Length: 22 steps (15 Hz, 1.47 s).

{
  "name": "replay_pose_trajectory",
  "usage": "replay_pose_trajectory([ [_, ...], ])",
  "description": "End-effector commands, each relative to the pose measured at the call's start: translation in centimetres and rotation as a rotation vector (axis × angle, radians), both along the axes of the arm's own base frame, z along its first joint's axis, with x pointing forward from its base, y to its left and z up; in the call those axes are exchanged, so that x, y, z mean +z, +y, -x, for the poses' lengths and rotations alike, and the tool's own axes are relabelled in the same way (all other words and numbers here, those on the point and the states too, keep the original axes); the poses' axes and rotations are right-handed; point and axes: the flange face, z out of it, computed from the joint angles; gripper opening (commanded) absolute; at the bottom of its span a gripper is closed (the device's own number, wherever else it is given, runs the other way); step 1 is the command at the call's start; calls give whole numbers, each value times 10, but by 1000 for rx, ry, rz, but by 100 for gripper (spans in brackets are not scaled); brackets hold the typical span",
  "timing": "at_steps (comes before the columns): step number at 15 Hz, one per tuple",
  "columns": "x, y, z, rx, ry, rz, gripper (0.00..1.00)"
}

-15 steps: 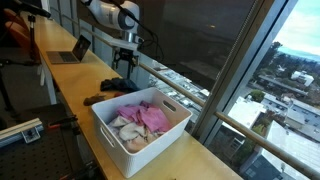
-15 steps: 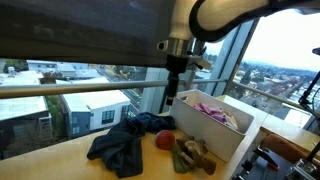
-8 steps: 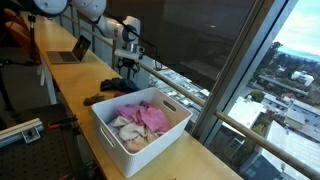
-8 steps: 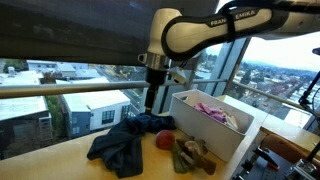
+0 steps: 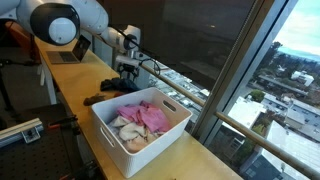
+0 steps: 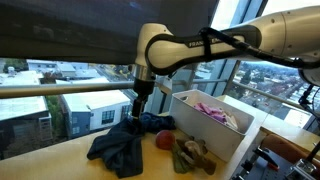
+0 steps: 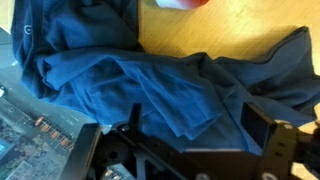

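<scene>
One dark blue garment (image 7: 150,80) lies under my fingers (image 7: 268,135). It sits crumpled on the wooden worktop (image 7: 230,35), folded over itself in several ridges, with one end trailing off toward the window edge.

Fingers: spread wide, one on either side of the heap, nothing between them. In the wrist view the cloth fills the gap between the two tips. In an exterior view I come straight down onto the top of the garment (image 6: 120,148), fingers (image 6: 134,118) pointing down. Whether the tips already touch the fabric I cannot tell.

Neighbours, working outward:
- A small red-orange round object (image 6: 164,139) rests on the worktop just beside the garment. It shows as a sliver at the top edge of the wrist view.
- A bunched olive-brown cloth (image 6: 192,155) lies next, on the far side of the red object from the garment, against the wall of the basket.
- A white plastic laundry basket (image 6: 218,142) stands on the worktop near these. It holds pink fabric (image 5: 152,117) on top of paler pieces.
- An open laptop (image 5: 72,52) sits further along the worktop, well apart from the basket and the garment.

Large windows run along the worktop in both exterior views, with buildings far below.
</scene>
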Motion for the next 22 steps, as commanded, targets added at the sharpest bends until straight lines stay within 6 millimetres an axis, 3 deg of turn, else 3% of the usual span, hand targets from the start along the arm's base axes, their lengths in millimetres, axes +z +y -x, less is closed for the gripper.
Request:
replay_pose_trajectory([
  [1, -16, 8, -2, 1, 35, -14, 100],
  [7, -49, 17, 7, -9, 95, -31, 100],
  [8, -53, 17, 8, -12, 105, -35, 92],
  [9, -56, 16, 8, -15, 112, -36, 72],
  [14, -64, -4, 3, -36, 134, -35, 34],
  [17, -51, -16, -2, -51, 138, -32, 12],
  [19, -32, -22, -4, -56, 138, -27, 0],
  [22, 12, -25, -5, -58, 112, -25, 1],
])
